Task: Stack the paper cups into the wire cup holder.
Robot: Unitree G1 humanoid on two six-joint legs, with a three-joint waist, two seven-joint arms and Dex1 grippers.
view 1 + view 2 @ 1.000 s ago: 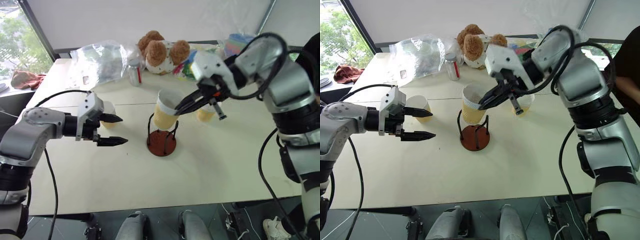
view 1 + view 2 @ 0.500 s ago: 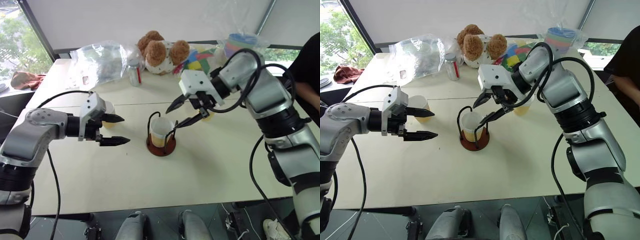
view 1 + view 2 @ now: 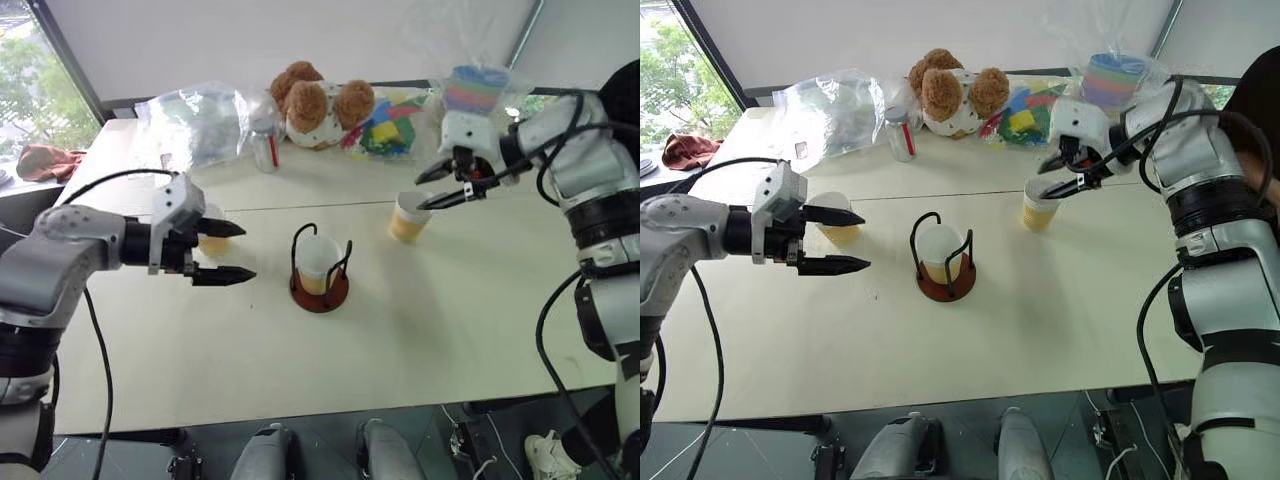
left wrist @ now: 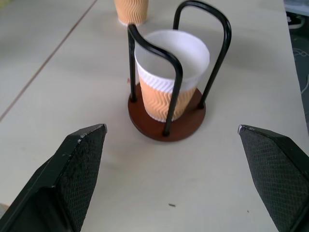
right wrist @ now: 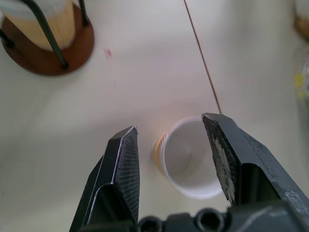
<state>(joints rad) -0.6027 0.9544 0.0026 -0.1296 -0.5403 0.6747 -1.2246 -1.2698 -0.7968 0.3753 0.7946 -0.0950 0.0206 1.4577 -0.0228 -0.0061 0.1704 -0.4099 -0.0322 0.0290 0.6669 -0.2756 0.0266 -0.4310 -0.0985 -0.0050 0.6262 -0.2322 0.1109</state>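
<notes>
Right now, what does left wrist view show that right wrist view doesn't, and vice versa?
Left wrist alone: the left gripper, open, and the whole wire cup holder with a paper cup seated inside it. Right wrist alone: the right gripper, open. Both: the holder, its cup, a second cup and the table.

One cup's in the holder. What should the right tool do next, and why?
Probably lower the right tool around the paper cup standing below it and close. Its jaws stand open above that cup, empty, and the wire cup holder holds only one cup so far.
</notes>
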